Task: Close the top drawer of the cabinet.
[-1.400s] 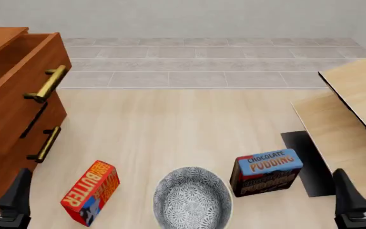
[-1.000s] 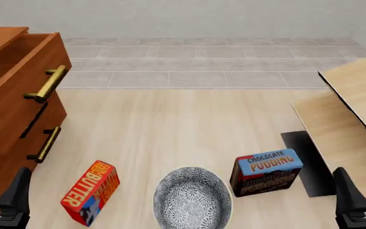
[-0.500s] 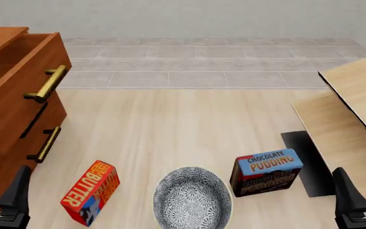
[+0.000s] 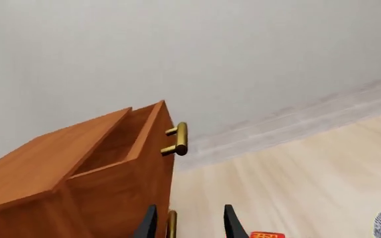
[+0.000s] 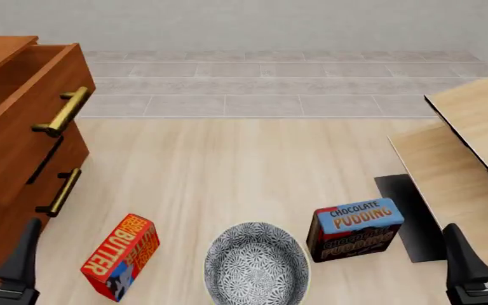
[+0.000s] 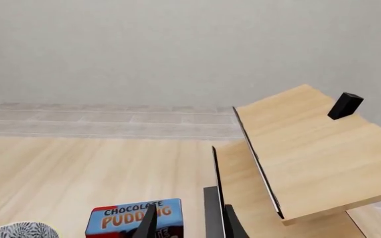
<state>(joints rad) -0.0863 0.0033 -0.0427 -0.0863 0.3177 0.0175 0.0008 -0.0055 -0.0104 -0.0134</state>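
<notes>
The cabinet [image 5: 7, 190] is a reddish-brown chest at the left edge of the front view. Its top drawer [image 5: 23, 121] stands pulled out, with the inside showing and the brass bar handle [image 5: 61, 111] facing right. The left wrist view shows the open drawer [image 4: 147, 168] and its handle [image 4: 180, 139] ahead of and above the fingers. My left gripper [image 5: 7, 270] is open and empty, low by the cabinet's front corner, apart from the drawer. It also shows in the left wrist view [image 4: 189, 225]. My right gripper [image 5: 485, 257] is open and empty at the near right, and also shows in the right wrist view [image 6: 189, 225].
A Butter box [image 5: 119, 254], a patterned bowl [image 5: 257, 264] and a Chocolate Pudding box [image 5: 354, 229] stand along the near floor between the arms. Pale light-wood furniture [image 5: 473, 140] with a dark panel [image 5: 409, 216] fills the right side. The lower drawer handle [image 5: 59, 190] juts out.
</notes>
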